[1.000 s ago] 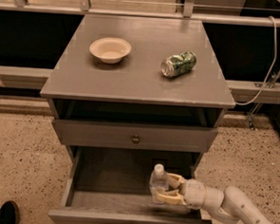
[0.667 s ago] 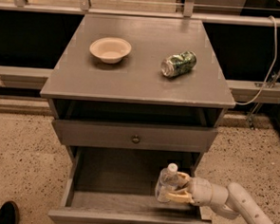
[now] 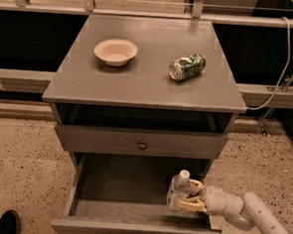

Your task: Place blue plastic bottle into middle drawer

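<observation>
— One bottle, is it?
— One: the blue plastic bottle point(image 3: 180, 190), upright with its white cap on top, inside the open middle drawer point(image 3: 117, 187), at the right side towards the front. I cannot tell whether it touches the drawer's floor.
— And the gripper?
— One gripper point(image 3: 184, 195), reaching in from the right, clamped on the bottle's body.
— What's on the cabinet point(image 3: 143, 86)?
— One bowl point(image 3: 115, 51) at the left and one crushed green can point(image 3: 187, 67) lying on its side at the right, well apart. Under the top is one closed drawer front point(image 3: 100, 141) with one round knob point(image 3: 142, 145).
</observation>
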You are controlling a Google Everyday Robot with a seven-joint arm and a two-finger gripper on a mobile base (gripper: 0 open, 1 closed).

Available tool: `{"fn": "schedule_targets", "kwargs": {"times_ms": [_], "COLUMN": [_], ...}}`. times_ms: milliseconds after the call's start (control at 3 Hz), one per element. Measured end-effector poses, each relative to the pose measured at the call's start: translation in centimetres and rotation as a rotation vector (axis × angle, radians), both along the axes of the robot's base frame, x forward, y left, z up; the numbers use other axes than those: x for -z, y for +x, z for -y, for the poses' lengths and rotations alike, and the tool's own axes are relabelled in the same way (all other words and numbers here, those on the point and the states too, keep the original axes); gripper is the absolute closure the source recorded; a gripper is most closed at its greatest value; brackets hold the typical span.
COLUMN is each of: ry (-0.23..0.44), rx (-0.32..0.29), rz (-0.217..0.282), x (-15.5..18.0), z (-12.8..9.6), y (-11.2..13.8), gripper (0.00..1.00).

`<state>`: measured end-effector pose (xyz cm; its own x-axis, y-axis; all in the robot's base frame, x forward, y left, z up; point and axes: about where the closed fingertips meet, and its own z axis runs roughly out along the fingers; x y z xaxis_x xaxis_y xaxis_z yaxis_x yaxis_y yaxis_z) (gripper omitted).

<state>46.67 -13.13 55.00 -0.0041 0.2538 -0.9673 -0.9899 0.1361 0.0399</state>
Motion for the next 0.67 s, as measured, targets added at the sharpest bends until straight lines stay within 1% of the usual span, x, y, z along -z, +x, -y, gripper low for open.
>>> {"fn": "schedule_targets", "kwargs": {"times_ms": [667], "ry": [0.011], "rx": [0.032], "rz": [0.002], "x": [1.4], "z": [2.8], "y": [0.2], "gripper": [1.0]}}
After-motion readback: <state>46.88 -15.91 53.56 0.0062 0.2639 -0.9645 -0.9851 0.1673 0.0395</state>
